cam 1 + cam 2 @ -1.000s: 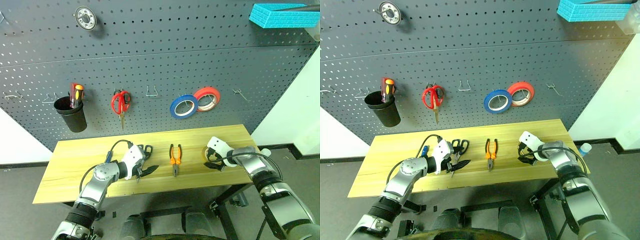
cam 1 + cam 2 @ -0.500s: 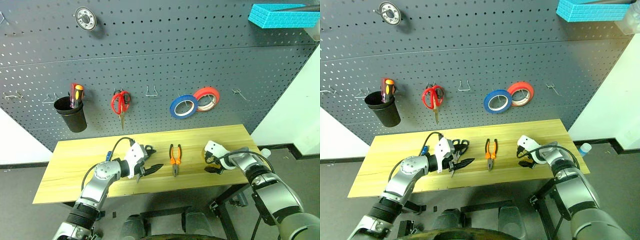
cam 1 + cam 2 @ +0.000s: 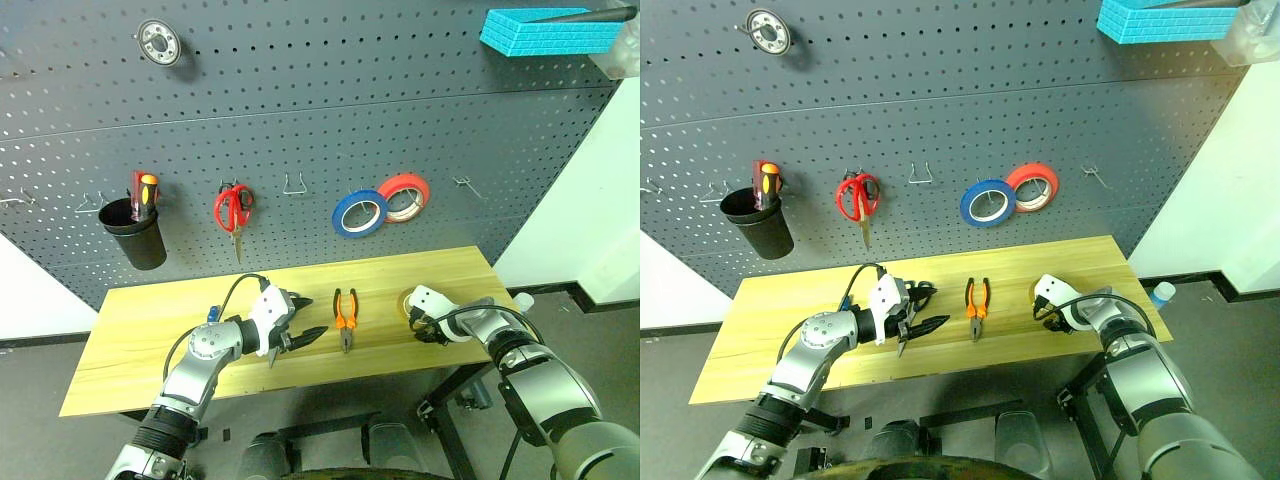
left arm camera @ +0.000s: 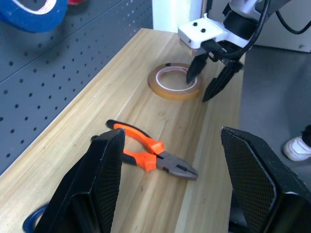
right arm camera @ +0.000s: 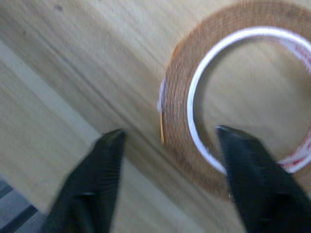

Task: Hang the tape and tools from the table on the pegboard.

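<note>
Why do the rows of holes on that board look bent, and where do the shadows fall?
Left eye view: the wide lens bows the hole rows of the pegboard, and the long edges of the table look slightly curved; the round metal fitting throws a soft shadow onto the board, down and to its right. Left wrist view: the pliers cast a faint shadow on the wood.

A black cup [image 3: 139,241] holding a red-and-orange screwdriver [image 3: 145,190] hangs near red scissors [image 3: 234,208]. Blue roll [image 3: 360,212] and red roll [image 3: 404,197] overlap. Above, possibly a metal bearing [image 3: 159,42] and a turquoise block [image 3: 548,31].
</note>
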`<action>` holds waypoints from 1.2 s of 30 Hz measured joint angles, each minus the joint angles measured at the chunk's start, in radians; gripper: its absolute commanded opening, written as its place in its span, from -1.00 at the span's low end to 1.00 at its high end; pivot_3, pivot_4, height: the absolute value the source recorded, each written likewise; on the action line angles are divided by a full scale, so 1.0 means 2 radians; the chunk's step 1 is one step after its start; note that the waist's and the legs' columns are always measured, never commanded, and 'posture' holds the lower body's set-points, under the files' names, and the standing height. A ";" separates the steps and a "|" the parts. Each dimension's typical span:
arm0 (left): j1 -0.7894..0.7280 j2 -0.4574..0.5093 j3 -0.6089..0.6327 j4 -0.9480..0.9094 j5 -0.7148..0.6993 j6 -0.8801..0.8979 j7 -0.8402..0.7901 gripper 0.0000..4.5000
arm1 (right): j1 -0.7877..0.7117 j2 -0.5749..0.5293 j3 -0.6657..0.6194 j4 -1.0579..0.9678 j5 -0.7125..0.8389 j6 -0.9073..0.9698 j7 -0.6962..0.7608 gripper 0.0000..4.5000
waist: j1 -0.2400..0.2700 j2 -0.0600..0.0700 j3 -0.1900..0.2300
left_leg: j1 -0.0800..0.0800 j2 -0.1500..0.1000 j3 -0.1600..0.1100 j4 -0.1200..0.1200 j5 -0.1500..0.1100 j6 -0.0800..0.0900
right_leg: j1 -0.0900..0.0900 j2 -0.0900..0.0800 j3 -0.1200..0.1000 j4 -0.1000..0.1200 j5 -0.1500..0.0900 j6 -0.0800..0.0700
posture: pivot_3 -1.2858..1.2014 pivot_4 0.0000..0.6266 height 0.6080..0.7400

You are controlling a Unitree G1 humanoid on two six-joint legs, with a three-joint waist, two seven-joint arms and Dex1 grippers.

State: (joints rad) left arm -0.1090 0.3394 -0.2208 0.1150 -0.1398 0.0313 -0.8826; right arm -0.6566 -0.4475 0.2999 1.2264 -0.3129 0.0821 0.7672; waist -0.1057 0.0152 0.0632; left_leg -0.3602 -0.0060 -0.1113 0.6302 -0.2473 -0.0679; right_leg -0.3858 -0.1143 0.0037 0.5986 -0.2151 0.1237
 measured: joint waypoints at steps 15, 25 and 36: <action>0.012 -0.008 0.004 0.000 0.003 -0.022 0.029 0.46 | 0.019 -0.011 -0.001 -0.029 -0.002 -0.042 -0.024 -0.79 | -0.001 0.000 0.000 | 0.002 0.000 0.000 0.000 0.000 0.000 | 0.001 0.000 0.000 0.000 0.000 0.000 | -0.03 -1.00 0.97; 0.033 -0.021 0.031 -0.006 0.000 -0.076 0.083 0.46 | 0.140 -0.110 -0.004 -0.242 -0.065 -0.188 -0.195 -0.79 | 0.005 0.000 0.000 | 0.000 0.000 0.001 0.000 0.000 0.000 | 0.000 0.000 0.001 -0.001 0.000 0.000 | -0.05 -1.00 0.97; -0.014 -0.034 0.027 -0.020 -0.020 -0.087 0.062 0.46 | 0.175 -0.211 -0.003 -0.308 -0.221 -0.262 -0.471 -0.79 | -0.004 -0.005 0.003 | 0.000 -0.001 0.004 0.000 0.000 0.000 | 0.000 -0.001 0.004 -0.002 0.000 0.000 | -0.09 -1.00 0.97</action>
State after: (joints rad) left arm -0.1366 0.2711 -0.1673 0.0741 -0.1797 -0.1431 -0.7578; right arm -0.3068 -0.8699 0.2941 0.6108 -0.7550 -0.4420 -0.1744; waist -0.1135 0.0058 0.0684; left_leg -0.3598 -0.0076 -0.1030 0.6306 -0.2477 -0.0681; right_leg -0.3863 -0.1161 0.0121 0.5949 -0.2159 0.1244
